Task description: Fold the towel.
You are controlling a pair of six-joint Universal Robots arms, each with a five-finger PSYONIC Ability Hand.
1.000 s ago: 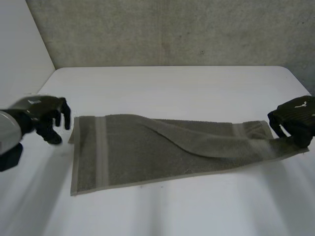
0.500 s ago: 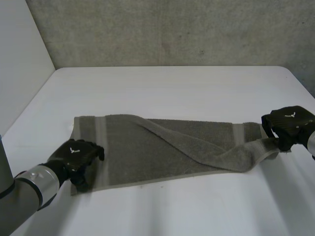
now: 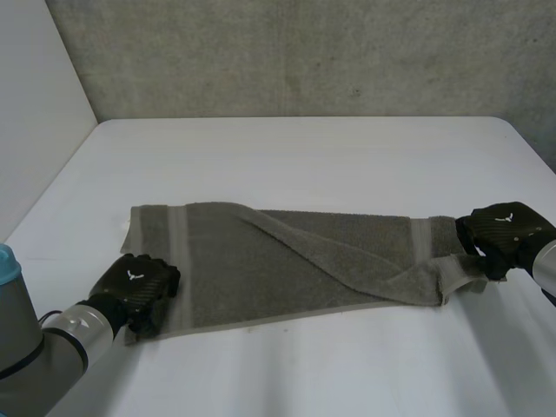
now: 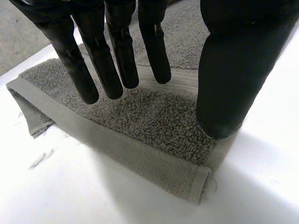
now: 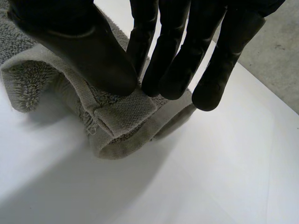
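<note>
The grey-green towel [image 3: 287, 261] lies long across the middle of the white table [image 3: 304, 148], with a slanting crease. The right wrist view shows the right hand [image 3: 504, 229] pinching the bunched right corner. The left hand [image 3: 137, 283] holds straight fingers [image 4: 117, 51] open over the lower-left corner.

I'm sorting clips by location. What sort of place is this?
Probably a robotics lab bench: a plain white table, a grey wall behind it, and a left hand and right hand at the ends of a towel.

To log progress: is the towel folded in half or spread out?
Mostly spread out. The towel lies flat along the table with one slanting ridge; only the end pinched by the right hand is bunched up.
</note>
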